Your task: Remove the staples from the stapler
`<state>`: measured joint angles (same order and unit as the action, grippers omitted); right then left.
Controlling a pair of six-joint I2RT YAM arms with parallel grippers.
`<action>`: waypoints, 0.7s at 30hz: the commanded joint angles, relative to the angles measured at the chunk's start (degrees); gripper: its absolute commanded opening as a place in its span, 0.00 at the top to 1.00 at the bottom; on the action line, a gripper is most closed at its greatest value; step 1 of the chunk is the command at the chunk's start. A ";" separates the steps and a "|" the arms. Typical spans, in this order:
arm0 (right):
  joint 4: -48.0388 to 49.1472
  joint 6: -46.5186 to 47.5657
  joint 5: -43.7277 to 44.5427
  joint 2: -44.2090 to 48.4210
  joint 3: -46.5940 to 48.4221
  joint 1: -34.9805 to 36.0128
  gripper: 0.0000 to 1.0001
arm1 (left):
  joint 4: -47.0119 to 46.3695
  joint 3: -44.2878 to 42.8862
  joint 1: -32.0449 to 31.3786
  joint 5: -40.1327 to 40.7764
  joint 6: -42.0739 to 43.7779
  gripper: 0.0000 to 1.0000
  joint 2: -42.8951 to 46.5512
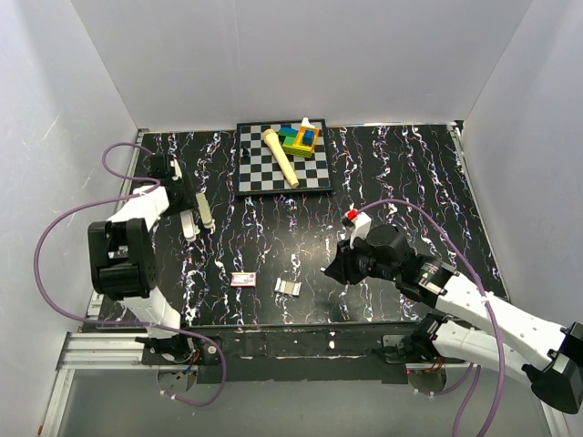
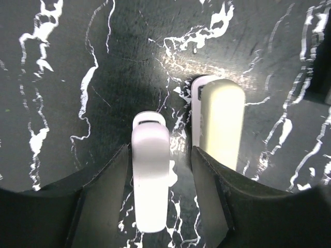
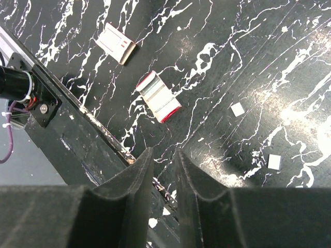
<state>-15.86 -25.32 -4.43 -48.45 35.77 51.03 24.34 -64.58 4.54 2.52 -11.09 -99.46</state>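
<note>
A silvery block of staples (image 3: 159,96) lay on the marbled table (image 3: 243,46) near its front edge, just beside a small red-and-white box (image 3: 116,43) and well apart from the white stapler (image 2: 150,175) and cream stapler (image 2: 222,124) at the left. Emptying any remaining strips would probably call for a centred, square hold on the white stapler, without nudging its cream neighbour. The left gripper (image 2: 160,155) straddled the white stapler, fingers parted and not clearly clamping. The right gripper (image 3: 163,155) hung barely ajar, empty
</note>
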 commanded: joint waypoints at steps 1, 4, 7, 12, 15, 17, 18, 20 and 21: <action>0.12 0.88 -1.10 0.11 2.20 0.22 0.66 | 1.94 -1.52 -0.32 -0.07 1.34 0.48 9.53; -1.80 2.46 -0.85 -1.30 3.69 0.22 0.61 | 2.82 -1.08 -0.32 -0.50 0.99 0.47 14.89; -3.38 3.61 0.12 -2.09 4.92 0.13 0.51 | 3.87 -0.82 -0.40 -2.34 0.37 0.47 20.16; -6.02 6.07 1.26 -2.09 6.59 0.13 0.43 | 4.14 1.64 -0.67 -15.93 -1.12 0.47 28.69; -7.87 7.04 1.53 -2.09 7.56 0.13 0.43 | 2.65 4.54 -1.89 -25.08 -1.04 0.47 32.83; -9.53 8.09 1.87 -2.27 8.26 0.13 0.42 | 2.29 6.30 -3.65 -30.54 -0.42 0.47 35.02; -10.50 8.96 2.14 -2.53 8.70 0.13 0.43 | 1.77 7.44 -5.66 -32.48 -0.33 0.47 36.08; -12.70 10.63 2.67 -3.23 9.58 0.13 0.43 | 1.42 8.94 -8.74 -34.95 0.54 0.47 38.28; -14.10 11.43 3.10 -3.67 10.10 0.13 0.43 | 1.33 9.46 -10.76 -35.91 1.76 0.47 39.25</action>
<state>-25.36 -17.98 -3.09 -51.00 41.91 51.03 26.13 -57.58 -0.89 -22.70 -11.51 -63.79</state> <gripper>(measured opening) 0.576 0.527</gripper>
